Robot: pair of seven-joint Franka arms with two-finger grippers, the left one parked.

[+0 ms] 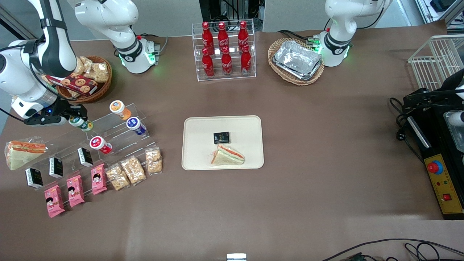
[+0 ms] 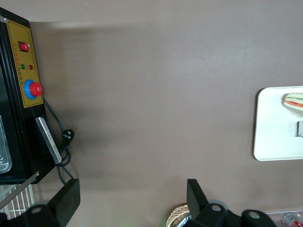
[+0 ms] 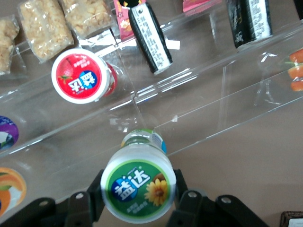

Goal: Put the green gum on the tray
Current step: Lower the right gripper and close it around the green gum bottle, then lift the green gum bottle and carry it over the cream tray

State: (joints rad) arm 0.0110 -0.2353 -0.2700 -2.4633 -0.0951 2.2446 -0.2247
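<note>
Nearest the front camera: three pink snack packets point(image 1: 75, 190) and three clear bags of puffed snacks point(image 1: 133, 169) propped on the lowest step of a clear acrylic rack. Just above them, the rack's higher steps carrying three small black boxes point(image 1: 57, 167), a red-lidded canister point(image 1: 99, 144) point(image 3: 81, 77), a blue-lidded canister point(image 1: 135, 125) and an orange-lidded canister point(image 1: 119, 109), with a wrapped sandwich point(image 1: 22, 152) at its working-arm end. At table centre, the cream tray point(image 1: 222, 142) point(image 2: 279, 124), holding a small black box point(image 1: 221, 137) and a sandwich wedge point(image 1: 227, 155). At the rack's upper step, the gripper point(image 1: 78, 118) point(image 3: 137, 189) clenched around the green gum point(image 1: 80, 123) point(image 3: 138, 189), well apart from the tray. Farther off: a wicker basket point(image 1: 85, 79) of cookies, a clear stand of red cola bottles point(image 1: 225, 49), a second wicker basket point(image 1: 296, 61) stacked with foil trays. Gum canister white-bodied, round lid green-ringed with white lettering and a yellow flower.
</note>
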